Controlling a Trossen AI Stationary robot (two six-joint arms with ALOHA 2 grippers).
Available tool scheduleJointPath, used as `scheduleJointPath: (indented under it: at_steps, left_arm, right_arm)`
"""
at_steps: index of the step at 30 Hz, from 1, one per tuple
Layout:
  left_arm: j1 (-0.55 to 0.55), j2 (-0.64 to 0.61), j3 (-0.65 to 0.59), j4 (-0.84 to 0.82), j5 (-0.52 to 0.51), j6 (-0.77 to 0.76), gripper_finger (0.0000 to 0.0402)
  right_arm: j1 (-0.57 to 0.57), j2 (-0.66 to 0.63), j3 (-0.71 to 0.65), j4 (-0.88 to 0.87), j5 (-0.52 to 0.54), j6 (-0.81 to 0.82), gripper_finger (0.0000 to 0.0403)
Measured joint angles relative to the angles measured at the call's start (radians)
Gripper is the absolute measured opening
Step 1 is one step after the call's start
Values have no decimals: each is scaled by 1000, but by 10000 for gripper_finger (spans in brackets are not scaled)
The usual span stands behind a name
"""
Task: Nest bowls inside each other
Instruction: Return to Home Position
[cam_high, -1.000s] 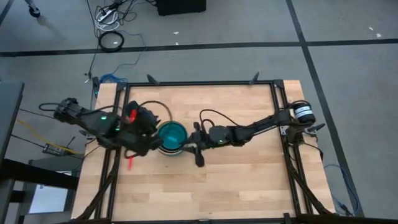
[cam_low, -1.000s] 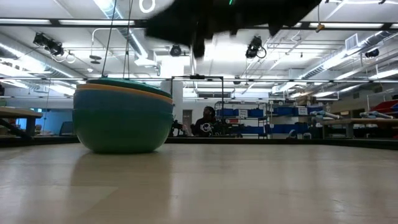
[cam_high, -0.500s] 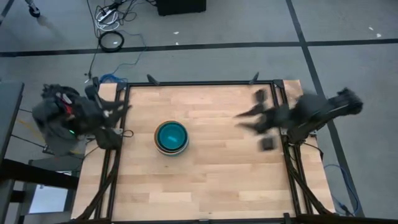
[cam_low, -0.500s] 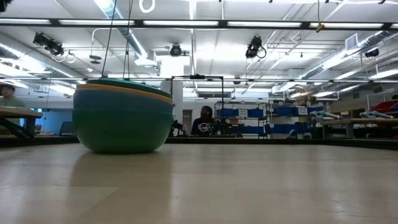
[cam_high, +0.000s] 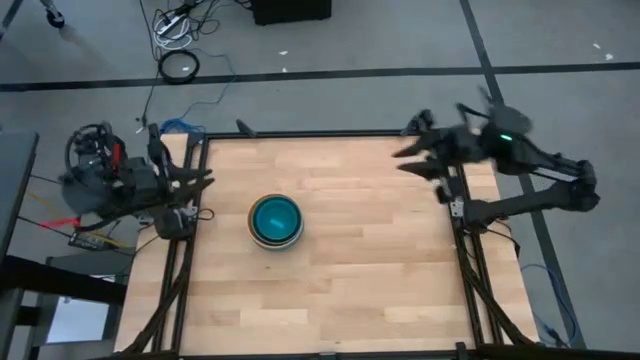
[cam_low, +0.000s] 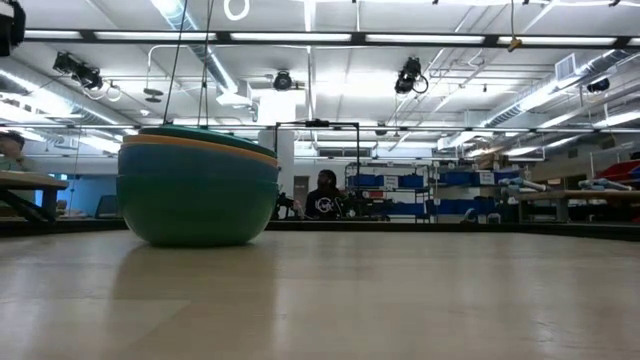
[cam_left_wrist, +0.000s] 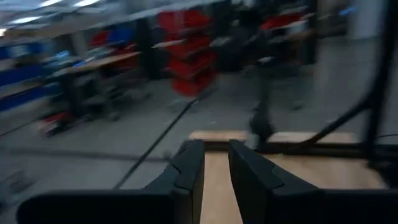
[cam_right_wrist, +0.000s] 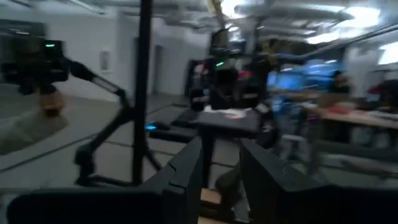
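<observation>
Now that both arms have swung clear, your left gripper (cam_high: 200, 180) sits at the table's (cam_high: 380, 290) 9 o'clock edge and your right gripper (cam_high: 402, 160) near 2 o'clock, each slightly parted and empty. The nested bowls (cam_high: 275, 220) stand alone just 9 o'clock of centre, so the nesting looks finished.

A nested stack of round plastic bowls (cam_high: 275, 221) stands upright left of the wooden table's (cam_high: 350, 280) centre, green outermost, possibly orange-rimmed within.

High: straight down over table (cam_high: 350, 290); low: table-level, close; both share bowls (cam_high: 275, 220); wrists face outward.
</observation>
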Motion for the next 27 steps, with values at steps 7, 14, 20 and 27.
scheduleJointPath:
  at_steps: [7,14,20,27]
  left_arm:
    - [138,-194,-254,408,197,303,81]
    - [267,-398,-478,547,331,317,81]
    - [329,-458,-558,603,359,353,81]
    - [419,-457,-645,600,299,323,81]
  right_arm:
    - [-191,196,0,240,-301,117,96]
    - [-247,234,1,324,-359,158,96]
    - [-250,256,2,318,-362,149,96]
    - [-241,358,2,325,-358,92,96]
